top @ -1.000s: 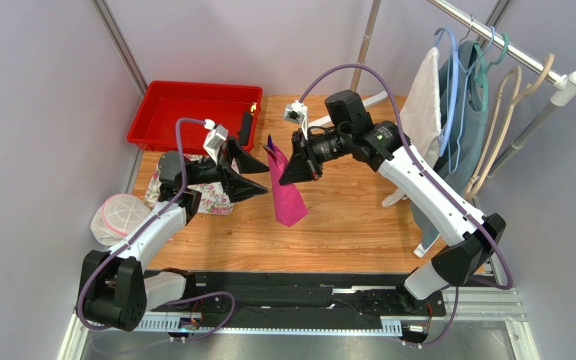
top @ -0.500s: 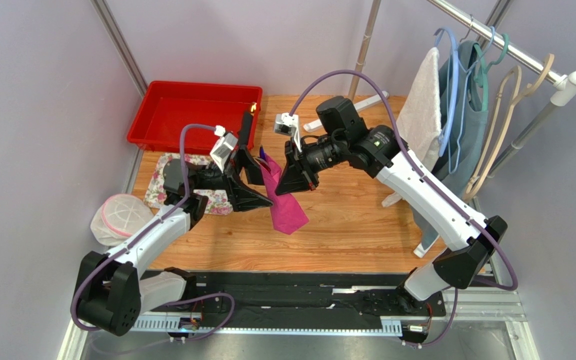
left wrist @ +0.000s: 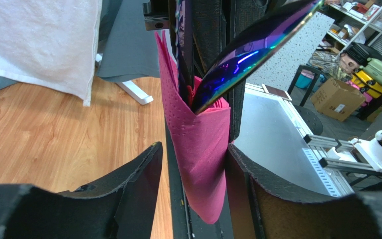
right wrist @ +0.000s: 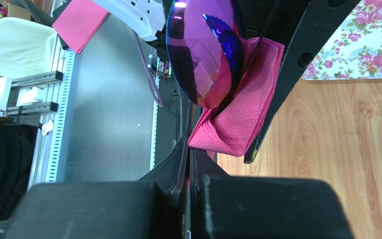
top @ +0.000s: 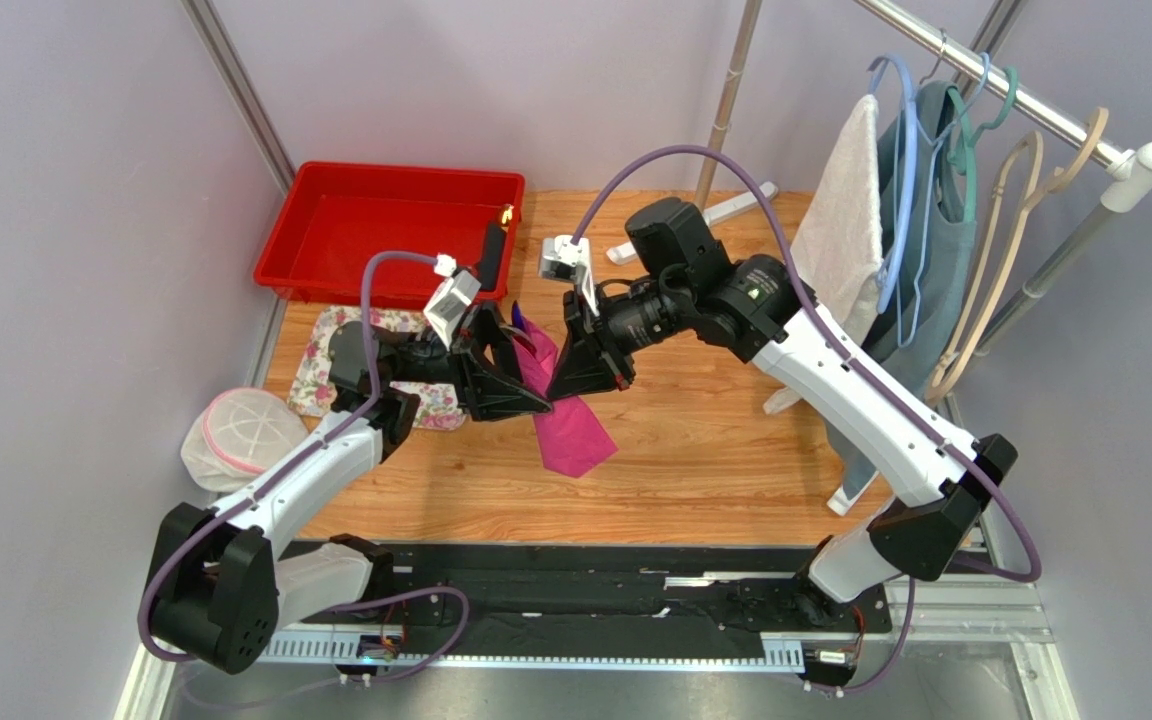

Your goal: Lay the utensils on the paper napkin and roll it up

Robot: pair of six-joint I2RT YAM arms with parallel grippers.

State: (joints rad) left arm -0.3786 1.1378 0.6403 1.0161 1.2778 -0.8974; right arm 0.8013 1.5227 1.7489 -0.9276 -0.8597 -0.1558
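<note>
The paper napkin [top: 573, 425] is a magenta roll hanging in the air over the wooden table, wrapped around the utensils, whose purplish tips [top: 519, 318] stick out of its top. My right gripper [top: 579, 365] is shut on the roll's edge and holds it up. In the right wrist view the gripper [right wrist: 188, 145] pinches the napkin [right wrist: 243, 119] below a purple spoon bowl [right wrist: 203, 50]. My left gripper [top: 522, 383] is open with its jaws on either side of the roll. In the left wrist view [left wrist: 193, 147] the napkin [left wrist: 200, 149] hangs between the fingers and an iridescent spoon [left wrist: 248, 50] leans out.
A red tray [top: 387, 225] stands at the back left, with a small black object [top: 492, 255] at its right. A floral cloth [top: 330, 342] lies below it and a white mesh bag [top: 244, 428] at the left edge. A clothes rack with towel and hangers [top: 898, 195] stands on the right.
My right gripper has moved a little toward the front with the roll. My left gripper has moved a little toward the front and now straddles the roll.
</note>
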